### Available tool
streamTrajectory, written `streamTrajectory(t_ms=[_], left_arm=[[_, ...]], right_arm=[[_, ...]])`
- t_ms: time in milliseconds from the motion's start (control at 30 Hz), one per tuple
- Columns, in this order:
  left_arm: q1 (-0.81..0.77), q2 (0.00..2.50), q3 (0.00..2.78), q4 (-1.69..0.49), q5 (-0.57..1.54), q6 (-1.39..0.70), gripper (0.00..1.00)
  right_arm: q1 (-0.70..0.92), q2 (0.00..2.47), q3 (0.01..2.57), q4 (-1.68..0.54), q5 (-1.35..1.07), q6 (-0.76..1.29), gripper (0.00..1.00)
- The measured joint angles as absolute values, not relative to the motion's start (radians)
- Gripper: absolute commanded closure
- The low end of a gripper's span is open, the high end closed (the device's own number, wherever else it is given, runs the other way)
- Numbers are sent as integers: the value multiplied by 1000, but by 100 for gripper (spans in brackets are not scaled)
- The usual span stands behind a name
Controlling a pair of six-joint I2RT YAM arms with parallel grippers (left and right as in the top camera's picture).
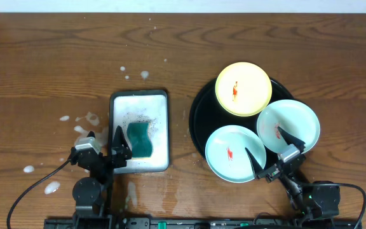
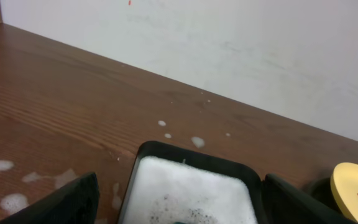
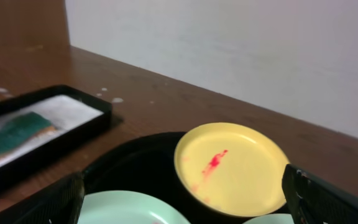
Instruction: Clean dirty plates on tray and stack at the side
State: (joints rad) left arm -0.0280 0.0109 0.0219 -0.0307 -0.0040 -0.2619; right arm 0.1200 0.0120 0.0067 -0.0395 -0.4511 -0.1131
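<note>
1. Counter (image 1: 43,63): dark wood, with foam spots (image 1: 81,121) scattered toward its 9 o'clock side.
2. Tray (image 1: 197,124): round and black, on the counter's 3 o'clock half. All three plates lie on it.
3. Yellow plate (image 1: 243,89): at the tray's 12 o'clock, overhanging the rim there. A red smear sits near its middle.
4. First mint plate (image 1: 234,154): at the tray's 6 o'clock, with a small red smear at its centre.
5. Second mint plate (image 1: 289,124): at the tray's 3 o'clock, reaching past the rim. A red mark on it is partly hidden under a finger.
6. The yellow and second mint plates meet at their edges; which one lies on top is unclear.
7. Right claw (image 1: 262,138): spread open and holding nothing, with one finger over each mint plate. I cannot tell whether it touches them.
8. Left claw (image 1: 105,137): open and empty, at the 7 o'clock corner of a grey-white tray (image 1: 138,94).
9. The grey-white tray holds suds and a green sponge (image 1: 140,140), and sits at 9 o'clock of the black tray, well apart from it.
</note>
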Motion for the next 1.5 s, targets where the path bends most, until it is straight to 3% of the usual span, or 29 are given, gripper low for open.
streamTrajectory(t_ms=[233, 367, 633, 767, 900, 1100, 1133, 1200, 1233, 1300, 1367, 1500], left_arm=[[-28, 59, 16, 39, 93, -325, 17], [-28, 84, 54, 80, 152, -389, 17], [-28, 395, 561, -434, 188, -439, 17], [-28, 638, 830, -691, 208, -445, 16], [-28, 825, 982, -864, 221, -422, 16], [-28, 1020, 1009, -953, 350, -390, 20], [-28, 1045, 1010, -962, 366, -385, 34], [-28, 1106, 1010, -968, 393, -376, 40], [-28, 1135, 1010, -968, 403, -367, 40], [-28, 1174, 1010, -968, 414, -363, 9], [-29, 1219, 1010, -970, 421, -360, 9], [-29, 1287, 1010, -975, 428, -360, 14]], right_arm=[[120, 28, 31, -60, -468, 22, 1], [120, 142, 197, -182, -474, 80, 1], [116, 705, 793, -667, -472, 64, 1], [116, 946, 986, -773, -462, 56, 1], [116, 1109, 1076, -841, -471, 56, 1], [117, 1257, 1082, -1056, -459, 57, 1], [117, 1276, 1082, -1085, -448, 61, 7], [117, 1324, 1063, -1126, -417, 75, 14], [117, 1348, 1039, -1130, -400, 85, 22], [117, 1374, 1003, -1126, -376, 113, 35], [117, 1400, 947, -1096, -352, 147, 43], [117, 1415, 851, -1005, -330, 196, 48]])
